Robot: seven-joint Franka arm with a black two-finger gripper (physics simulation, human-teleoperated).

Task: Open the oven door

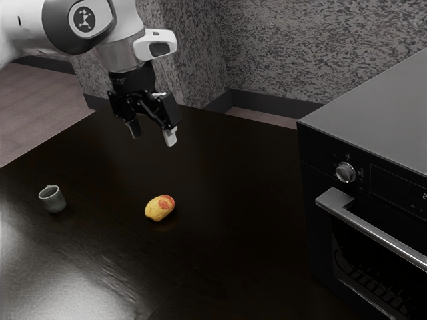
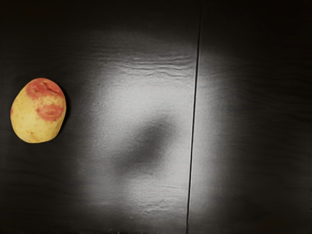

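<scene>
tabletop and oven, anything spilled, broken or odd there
Nothing stands out: the mug stands upright, the red patches on the mango look natural, and the oven door looks shut. The thin straight line across the tabletop looks like a seam, not a crack.

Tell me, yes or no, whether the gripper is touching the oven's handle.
No, the gripper hangs open above the table, apart from the handle.

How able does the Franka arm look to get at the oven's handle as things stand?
Probably yes: the gripper hangs open and empty over the table, and nothing visible blocks the way to the handle, which juts from the oven door. The fruit lies low. Full reach is a guess.
</scene>
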